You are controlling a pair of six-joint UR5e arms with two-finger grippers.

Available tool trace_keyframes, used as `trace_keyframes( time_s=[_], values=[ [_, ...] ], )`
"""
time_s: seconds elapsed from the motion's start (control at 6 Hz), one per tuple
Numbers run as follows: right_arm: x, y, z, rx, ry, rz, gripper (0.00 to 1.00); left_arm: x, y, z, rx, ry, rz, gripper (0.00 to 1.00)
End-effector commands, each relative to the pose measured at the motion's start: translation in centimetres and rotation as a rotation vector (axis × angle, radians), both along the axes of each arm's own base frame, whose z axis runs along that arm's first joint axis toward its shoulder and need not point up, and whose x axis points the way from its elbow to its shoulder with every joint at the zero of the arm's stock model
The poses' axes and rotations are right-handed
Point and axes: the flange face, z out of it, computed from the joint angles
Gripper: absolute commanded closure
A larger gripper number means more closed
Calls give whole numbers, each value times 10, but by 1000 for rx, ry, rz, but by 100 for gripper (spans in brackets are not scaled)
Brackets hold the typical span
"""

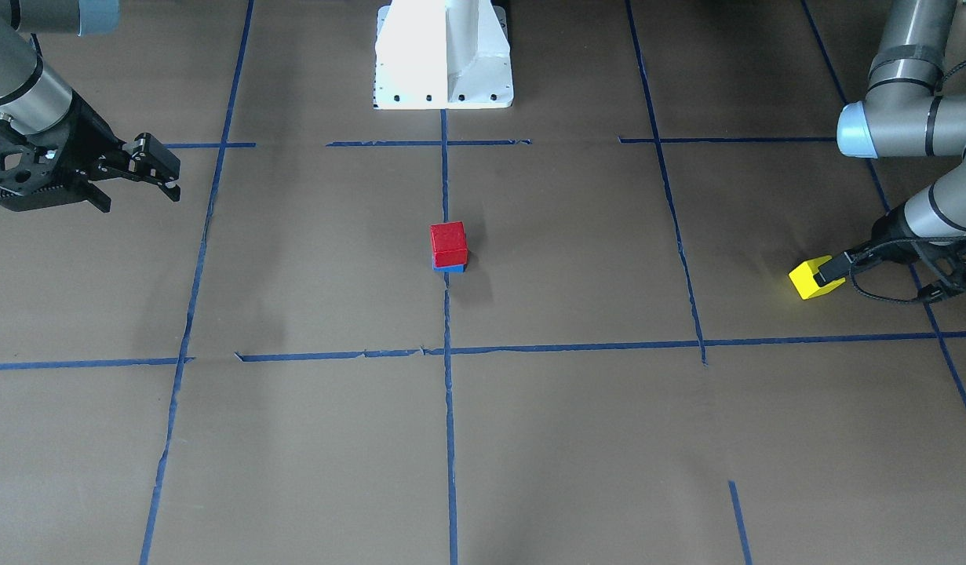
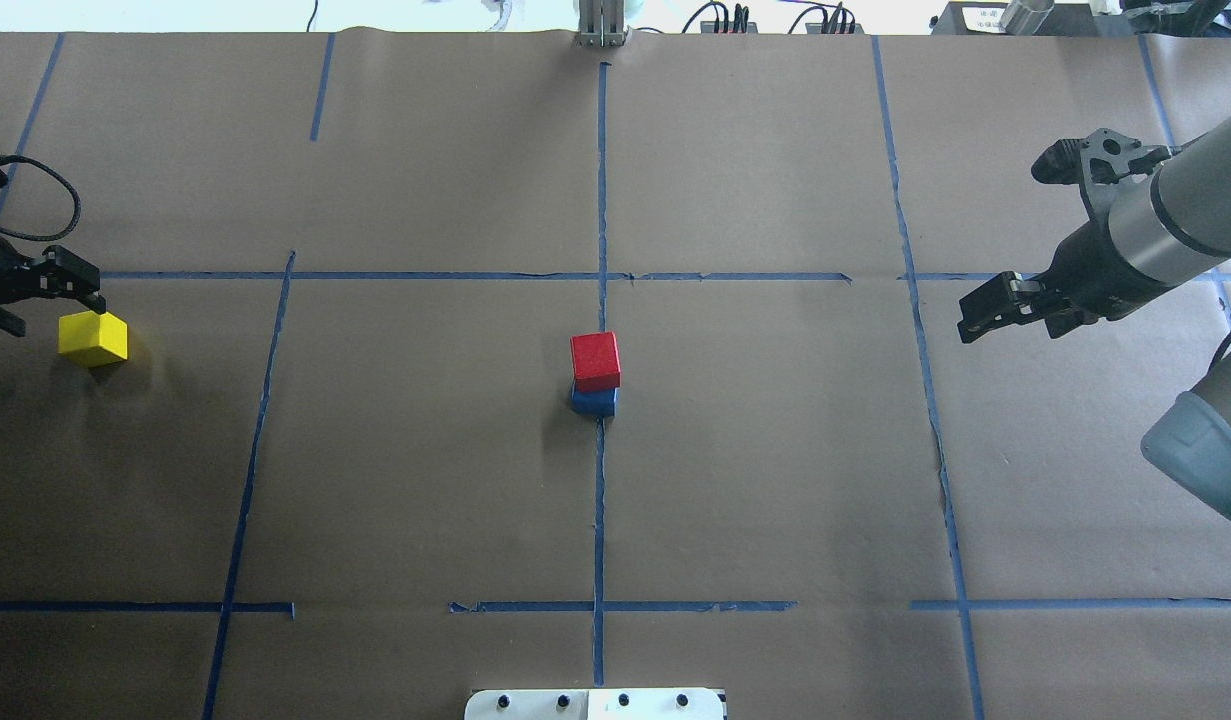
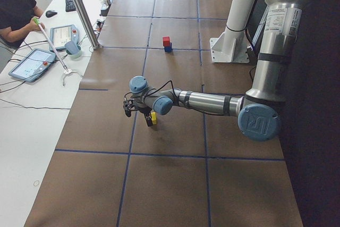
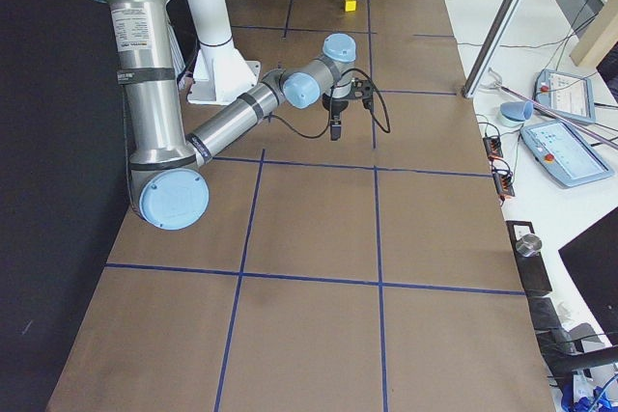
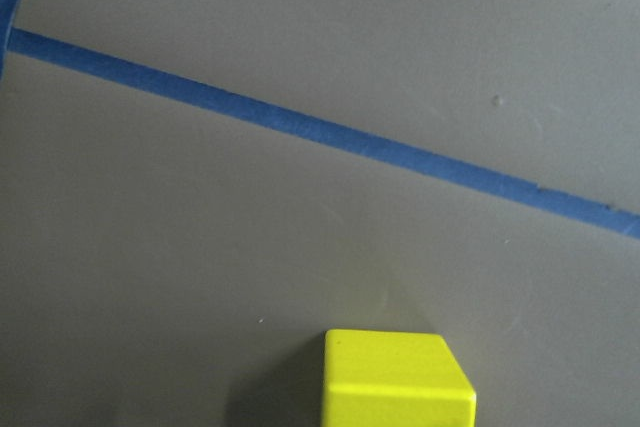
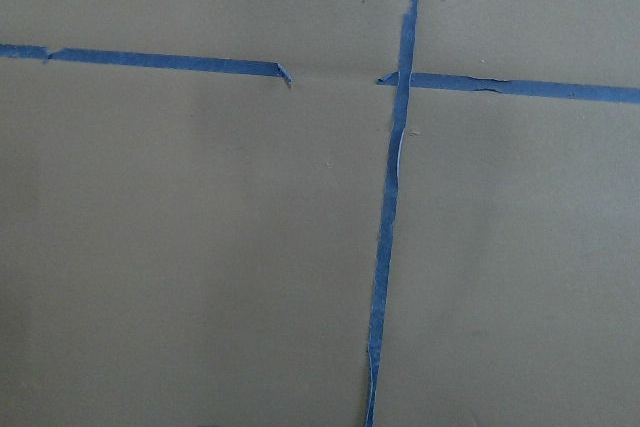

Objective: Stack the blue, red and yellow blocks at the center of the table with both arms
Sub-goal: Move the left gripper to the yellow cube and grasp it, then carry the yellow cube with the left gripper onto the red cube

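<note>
Brown-paper tabletop: red cube atop blue cube, centre. Yellow cube, 9 o'clock overhead, below open left gripper jaws; not gripped. Right gripper, 3 o'clock: jaws wide, empty.

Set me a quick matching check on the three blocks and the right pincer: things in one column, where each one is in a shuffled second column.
Things:
1. red block
2. blue block
3. yellow block
4. right pincer

Places:
A. bottom of the centre stack
B. hanging apart from every block, holding nothing
C. top of the centre stack
D. just below the tips of the left pincer, far from centre

Pairs: 1-C, 2-A, 3-D, 4-B.
</note>
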Motion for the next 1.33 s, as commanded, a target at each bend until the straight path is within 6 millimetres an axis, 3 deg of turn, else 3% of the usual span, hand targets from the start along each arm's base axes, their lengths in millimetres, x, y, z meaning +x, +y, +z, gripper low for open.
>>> trace_keyframes(
  time_s=[0.0,0.17,0.33,0.5,0.67,0.83,1.0,1.17],
  values=[
    [0,0,1,-2,1,0,0,14,4,3,1,5,16,0],
    [0,-1,2,-3,2,0,0,22,6,3,4,12,17,0],
    [0,0,2,-5,2,-1,0,45,15,4,-2,9,55,11],
    [0,-1,2,-3,2,0,0,59,19,2,12,10,89,95],
    [0,0,-1,0,-2,-1,0,61,16,-19,40,32,88,100],
    [0,1,-2,1,-4,-1,0,69,3,-83,109,77,81,100],
    [0,1,-2,0,-5,-2,0,95,-29,-170,137,113,94,100],
    [1,1,-1,-1,-4,-1,0,114,-32,-237,129,109,114,100]
  ],
)
